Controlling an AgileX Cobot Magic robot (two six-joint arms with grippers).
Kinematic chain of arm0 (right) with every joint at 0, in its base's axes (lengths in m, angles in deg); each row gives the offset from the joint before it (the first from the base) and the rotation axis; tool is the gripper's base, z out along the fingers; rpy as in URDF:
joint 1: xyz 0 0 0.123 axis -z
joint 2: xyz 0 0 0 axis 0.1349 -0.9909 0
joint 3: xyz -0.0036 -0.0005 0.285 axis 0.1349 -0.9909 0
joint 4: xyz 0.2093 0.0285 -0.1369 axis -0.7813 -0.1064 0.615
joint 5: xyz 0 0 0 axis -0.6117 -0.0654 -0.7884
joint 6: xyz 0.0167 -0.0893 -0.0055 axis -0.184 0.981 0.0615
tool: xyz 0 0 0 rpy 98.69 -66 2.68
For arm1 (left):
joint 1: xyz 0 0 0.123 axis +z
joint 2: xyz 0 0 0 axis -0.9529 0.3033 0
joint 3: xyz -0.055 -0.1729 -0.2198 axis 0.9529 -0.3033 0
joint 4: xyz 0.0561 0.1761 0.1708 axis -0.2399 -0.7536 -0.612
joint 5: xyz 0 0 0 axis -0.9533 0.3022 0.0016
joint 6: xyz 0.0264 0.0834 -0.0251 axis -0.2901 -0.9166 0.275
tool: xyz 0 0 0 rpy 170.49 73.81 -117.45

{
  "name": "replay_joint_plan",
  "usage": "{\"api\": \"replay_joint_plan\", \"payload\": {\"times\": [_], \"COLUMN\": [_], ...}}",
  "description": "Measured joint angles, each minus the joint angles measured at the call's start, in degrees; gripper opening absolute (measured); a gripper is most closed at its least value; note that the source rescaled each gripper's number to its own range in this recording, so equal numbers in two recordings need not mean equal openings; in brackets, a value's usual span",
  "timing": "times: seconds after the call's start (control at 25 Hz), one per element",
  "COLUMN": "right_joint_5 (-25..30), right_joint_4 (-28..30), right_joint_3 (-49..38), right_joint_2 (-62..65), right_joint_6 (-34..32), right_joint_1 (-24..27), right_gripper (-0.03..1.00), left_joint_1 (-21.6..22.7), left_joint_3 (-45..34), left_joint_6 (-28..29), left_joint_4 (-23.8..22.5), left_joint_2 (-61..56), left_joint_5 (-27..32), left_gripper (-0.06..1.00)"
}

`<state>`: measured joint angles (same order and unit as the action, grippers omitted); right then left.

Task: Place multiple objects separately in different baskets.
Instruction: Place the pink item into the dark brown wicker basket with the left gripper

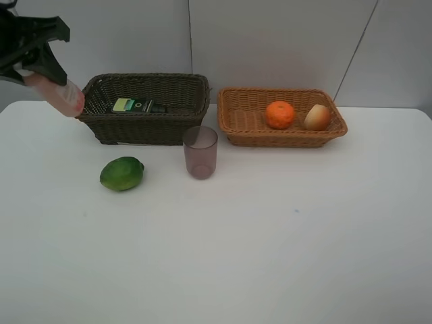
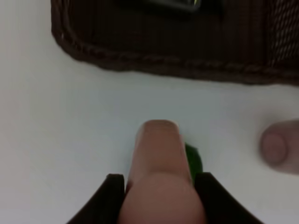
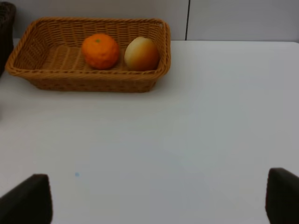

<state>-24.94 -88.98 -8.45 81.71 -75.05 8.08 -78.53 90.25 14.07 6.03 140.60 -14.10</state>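
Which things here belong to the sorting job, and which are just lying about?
Job: pink bottle in the left end effector; lime and mauve cup on the table; dark flat bottle in the dark basket; tangerine and apple in the tan basket.
Lying about: nothing; only the table and wall besides.

- This looks like a robot test bench in a lab-like room.
- A plain white table fills the space and serves as the work surface.
- Behind it stands a pale wall of flat panels with thin seams.
- A black robot arm reaches in over the table's far left corner.
- A dark brown basket and a tan basket sit side by side like staged props.
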Motion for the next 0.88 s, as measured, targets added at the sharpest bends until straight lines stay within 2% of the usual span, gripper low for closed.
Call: {"api": "replay_joint_plan", "payload": {"times": [0.32, 0.56, 0.88], "right_joint_5": [0.0, 0.0, 0.0], "right_joint_4": [0.0, 0.0, 0.0], "right_joint_3": [0.0, 0.0, 0.0], "right_joint_2": [0.0, 0.0, 0.0], "right_joint_6": [0.0, 0.0, 0.0], "right_joint_1": [0.0, 0.0, 0.0], "right_gripper": [0.97, 0.97, 0.97], "left_joint_1": [-0.9, -6.0, -12.0], "left_joint_3": [0.4, 0.4, 0.4], "left_joint_6": [-1.7, -9.8, -13.3], "left_joint_4": [0.2, 0.2, 0.2], "left_joint_2": [3.9, 12.0, 22.1], "left_joint_5": [-13.6, -26.2, -44.5], "left_gripper": [0.40, 0.40, 0.40]}}
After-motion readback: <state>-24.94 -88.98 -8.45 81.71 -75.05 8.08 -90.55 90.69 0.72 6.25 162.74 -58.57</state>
